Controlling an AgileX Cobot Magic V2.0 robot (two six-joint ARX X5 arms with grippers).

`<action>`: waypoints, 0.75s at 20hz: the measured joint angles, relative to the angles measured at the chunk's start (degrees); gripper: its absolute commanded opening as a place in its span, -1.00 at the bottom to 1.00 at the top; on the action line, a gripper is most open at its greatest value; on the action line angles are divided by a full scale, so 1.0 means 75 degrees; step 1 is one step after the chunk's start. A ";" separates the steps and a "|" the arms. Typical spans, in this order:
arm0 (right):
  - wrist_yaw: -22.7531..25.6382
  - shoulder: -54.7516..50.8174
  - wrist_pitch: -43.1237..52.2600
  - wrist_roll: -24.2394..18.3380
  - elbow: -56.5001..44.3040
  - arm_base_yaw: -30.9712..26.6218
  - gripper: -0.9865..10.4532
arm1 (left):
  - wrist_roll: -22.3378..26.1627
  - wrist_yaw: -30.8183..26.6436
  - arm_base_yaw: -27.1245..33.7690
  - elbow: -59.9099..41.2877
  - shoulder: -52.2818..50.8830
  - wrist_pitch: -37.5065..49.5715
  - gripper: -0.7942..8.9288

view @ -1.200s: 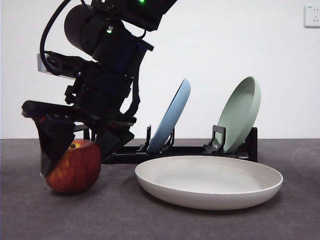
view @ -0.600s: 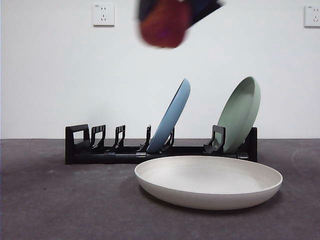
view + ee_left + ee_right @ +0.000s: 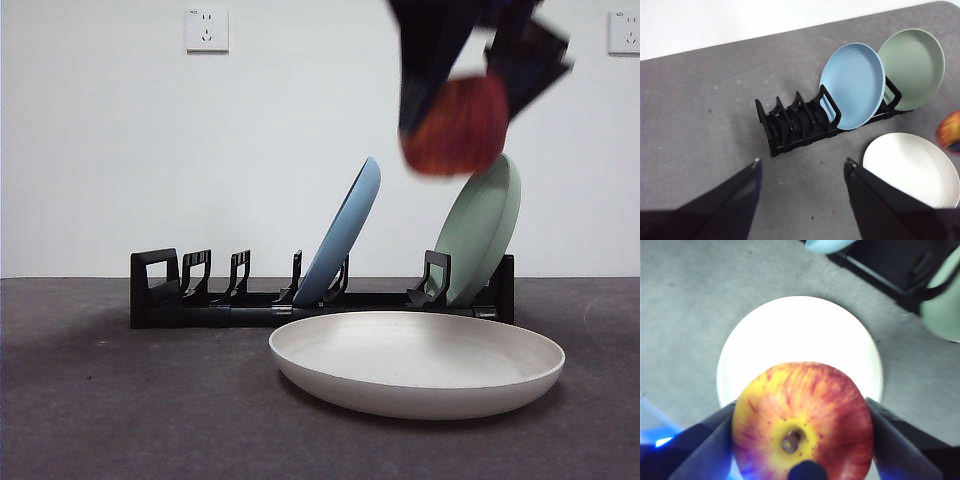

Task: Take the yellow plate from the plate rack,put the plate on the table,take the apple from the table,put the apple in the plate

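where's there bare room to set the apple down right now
The yellow plate is bare inside, and the right gripper holds the apple above it. Bare table lies in front of the plate rack's vacant slots. The blue plate and green plate crowd behind.

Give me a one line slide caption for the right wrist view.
Right end effector holds the apple above the yellow plate lying on the table.

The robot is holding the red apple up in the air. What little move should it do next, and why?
Probably lower it straight down. The right gripper is shut on the blocky red-and-yellow apple, which hangs above the wide, cream, round plate lying flat on the dark grey table. The right wrist view shows the plate directly beneath the apple, so little sideways shift seems needed.
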 measured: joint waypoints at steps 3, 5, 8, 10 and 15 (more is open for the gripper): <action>0.0003 0.0425 0.1250 0.0268 -0.0851 0.0070 -0.85 | 0.0050 0.0003 0.0000 0.0000 0.0032 0.0006 -0.26; 0.0000 0.0915 0.1725 0.0353 -0.1072 0.0102 -0.86 | 0.0076 0.0041 0.0000 0.0000 0.0035 0.0009 -0.26; 0.0000 0.1766 0.2060 0.0388 -0.1084 0.0102 -0.85 | 0.0096 0.0099 0.0000 0.0000 0.0035 0.0009 -0.26; 0.0003 0.2314 0.2229 0.0405 -0.1087 0.0099 -0.85 | 0.0099 0.0114 0.0000 0.0000 0.0038 0.0009 -0.26; 0.0020 0.2515 0.2250 0.0405 -0.1067 0.0105 -0.76 | 0.0099 0.0114 0.0000 0.0000 0.0044 0.0012 -0.26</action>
